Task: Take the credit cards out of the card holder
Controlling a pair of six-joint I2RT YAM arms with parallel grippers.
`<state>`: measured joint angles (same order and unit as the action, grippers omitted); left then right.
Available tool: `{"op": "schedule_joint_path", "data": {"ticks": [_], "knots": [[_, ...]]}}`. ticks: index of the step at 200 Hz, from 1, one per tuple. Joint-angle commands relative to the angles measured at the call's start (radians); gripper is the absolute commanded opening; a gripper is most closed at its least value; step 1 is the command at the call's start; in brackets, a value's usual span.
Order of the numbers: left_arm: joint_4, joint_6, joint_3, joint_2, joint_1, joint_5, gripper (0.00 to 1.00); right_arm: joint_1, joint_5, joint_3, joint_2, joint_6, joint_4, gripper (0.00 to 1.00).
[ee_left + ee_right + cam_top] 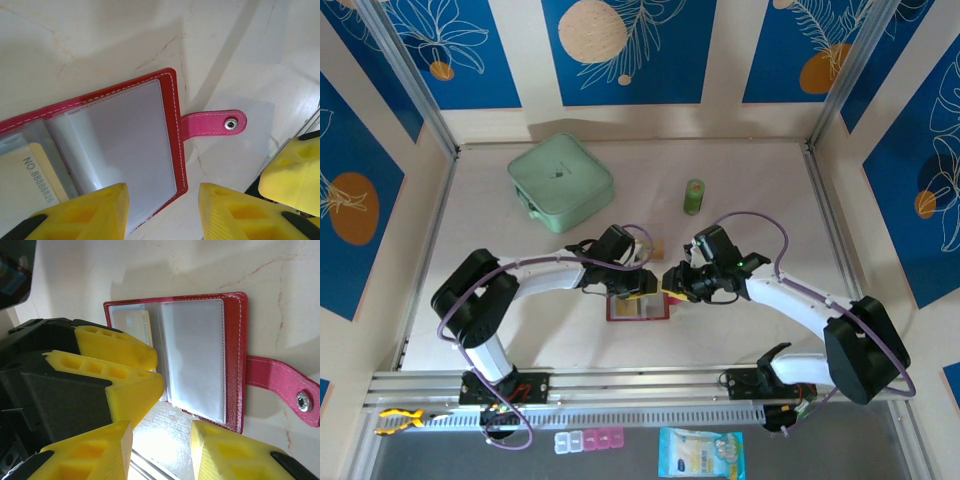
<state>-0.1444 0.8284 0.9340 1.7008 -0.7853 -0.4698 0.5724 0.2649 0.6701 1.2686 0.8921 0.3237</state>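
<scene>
Dark red leather-like folding card holder [628, 310], lying open and flat on the pale table [740, 170], lower centre of the overhead frame, between the two wrists. Its clear plastic sleeves [130, 135] face up. Its pink-red strap tab [212, 124], with a metal snap, extends flat onto the table, to the right in both wrist frames. A pale yellow credit card [27, 175] bearing a printed number sits inside a sleeve at the lower left of the left wrist frame.

Left fingers [100, 212], yellow, stand moderately apart at the bottom of that frame, with the card holder's near corner visible in the gap; whether they touch it cannot be told. In the right wrist frame they lie over the card-bearing page, centre left. Right fingers [107, 455], yellow, stand moderately apart at the bottom of their frame, bare table between them, holding nothing, just beside the card holder's edge.

Farther up the table: a mint-green square case [560, 182], upper left, and a small green cylinder [694, 196], upper centre-right.
</scene>
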Motion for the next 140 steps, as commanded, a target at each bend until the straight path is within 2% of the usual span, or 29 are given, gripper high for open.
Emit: {"op": "schedule_joint_path", "data": {"ticks": [1, 65, 140], "knots": [[-0.045, -0.037, -0.021, -0.056, 0.029, 0.018, 0.39, 0.017, 0.002, 0.035, 0.026, 0.01, 0.008, 0.36], [-0.114, -0.089, -0.141, -0.178, 0.147, 0.043, 0.28, 0.081, 0.008, 0.106, 0.158, 0.024, -0.044, 0.32], [-0.048, -0.059, -0.252, -0.201, 0.17, 0.018, 0.29, 0.143, 0.034, 0.174, 0.366, 0.021, -0.113, 0.26]]}}
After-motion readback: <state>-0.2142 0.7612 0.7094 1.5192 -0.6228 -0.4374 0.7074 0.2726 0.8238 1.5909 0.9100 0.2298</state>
